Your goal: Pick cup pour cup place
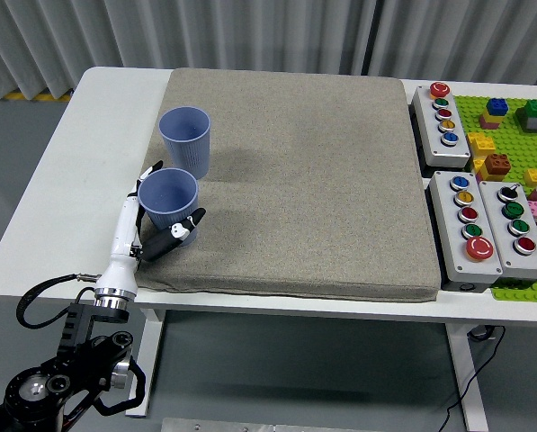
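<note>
Two empty blue cups stand upright on the grey mat. The far cup is near the mat's left edge. The near cup stands just in front of it. My left hand surrounds the near cup. Its fingers stick out past the cup's left rear rim, and the black thumb lies by the cup's lower front right. The hand looks open around the cup. The right arm is not visible.
Three grey button boxes lie right of the mat. Beyond them is a green brick plate with several coloured bricks. The white table's left strip is bare.
</note>
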Tool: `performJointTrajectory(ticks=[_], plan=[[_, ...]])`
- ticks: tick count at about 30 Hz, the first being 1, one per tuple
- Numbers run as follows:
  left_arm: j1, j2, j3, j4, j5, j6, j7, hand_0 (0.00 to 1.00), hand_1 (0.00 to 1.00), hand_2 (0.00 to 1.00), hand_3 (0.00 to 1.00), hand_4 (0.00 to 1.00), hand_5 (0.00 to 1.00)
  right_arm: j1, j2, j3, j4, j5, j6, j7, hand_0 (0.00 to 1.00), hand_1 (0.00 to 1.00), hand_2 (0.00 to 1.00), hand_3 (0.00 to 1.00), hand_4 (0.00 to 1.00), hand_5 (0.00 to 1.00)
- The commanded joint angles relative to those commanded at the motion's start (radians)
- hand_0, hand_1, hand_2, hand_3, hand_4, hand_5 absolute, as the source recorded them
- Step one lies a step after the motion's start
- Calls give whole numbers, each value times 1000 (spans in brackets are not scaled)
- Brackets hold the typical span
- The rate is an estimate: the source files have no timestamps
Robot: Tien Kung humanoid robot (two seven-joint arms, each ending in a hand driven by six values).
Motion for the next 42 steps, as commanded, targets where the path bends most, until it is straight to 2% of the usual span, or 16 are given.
performJointTrajectory(ticks=[3,4,9,10,15,16,21,22,28,36,39,40,42], plan=[[6,2,-7,-10,16,-5,8,763,770,949,969,989,436,1,0,1,0,-1,0,0,641,604,510,590,2,2],[8,3,-10,-15,21,-6,11,827,824,998,998,998,468,1,-1,0,0,0,0,0,640,605,510,590,2,2],[15,8,-23,-32,36,-7,18,827,824,998,998,998,468,0,-1,-2,0,3,0,0,640,605,510,590,2,2],[16,9,-24,-33,37,-8,19,900,913,998,998,998,542,0,-1,-2,0,3,0,0,640,605,510,590,2,2],[24,12,-36,-47,51,-16,29,900,913,998,998,998,542,0,-1,-1,0,2,0,0,640,605,510,590,2,2],[26,14,-39,-51,52,-18,30,937,949,998,998,998,562,0,-1,-1,0,2,1,0,640,605,510,589,2,2],[37,20,-52,-73,71,-22,38,937,949,998,998,998,562,1,-1,0,0,0,1,0,640,605,510,589,2,2],[39,21,-55,-78,77,-22,41,954,963,998,998,998,605,1,-1,0,0,0,1,0,640,604,510,588,2,2],[51,28,-81,-120,124,-15,59,969,966,998,998,998,621,3,-2,-1,-1,5,0,0,640,604,510,588,2,2],[59,23,-145,-134,174,-16,79,969,970,998,998,998,604,3,-1,-3,-1,6,-1,0,639,604,510,587,2,2],[63,21,-190,-166,215,-17,91,969,970,998,998,998,604,1,-1,-2,-1,10,-2,0,639,604,510,587,2,2],[60,23,-208,-186,228,-14,96,952,947,998,998,998,646,1,-1,-1,-1,7,-2,0,640,604,510,587,2,2],[52,26,-234,-221,239,-4,95,952,947,998,998,998,646,1,-1,0,-1,5,-2,0,640,604,510,587,2,2]])
